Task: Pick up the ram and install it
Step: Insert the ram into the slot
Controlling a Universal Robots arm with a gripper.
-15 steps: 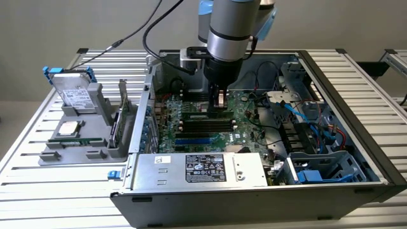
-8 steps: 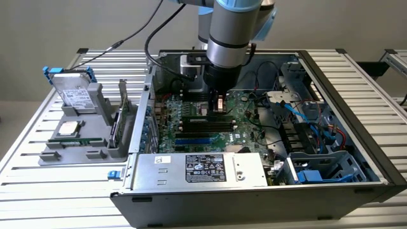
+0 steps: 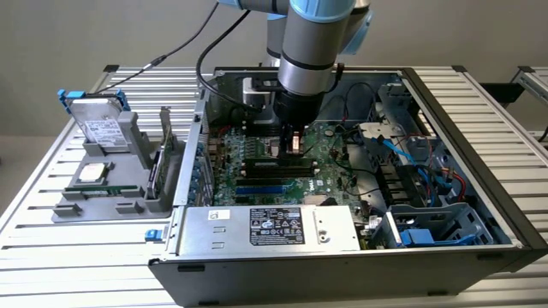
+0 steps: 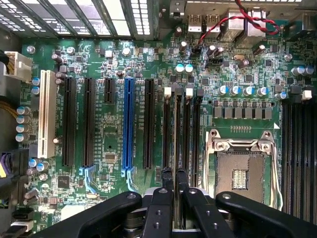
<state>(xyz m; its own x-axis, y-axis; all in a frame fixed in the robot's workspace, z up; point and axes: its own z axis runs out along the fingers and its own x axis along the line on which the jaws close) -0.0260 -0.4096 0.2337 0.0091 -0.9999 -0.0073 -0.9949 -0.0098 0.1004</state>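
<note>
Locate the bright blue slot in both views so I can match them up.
Exterior view: the blue slot lies on the motherboard, between the gripper and the silver labelled box.
Wrist view: the blue slot lies past a long black slot from the gripper, toward the white slot.
Shared landmark: the gripper.

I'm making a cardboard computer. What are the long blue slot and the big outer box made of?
The blue slot looks like smooth moulded plastic: even bright colour. The computer case is probably sheet metal, dark matte outside: thin folded edges.
</note>
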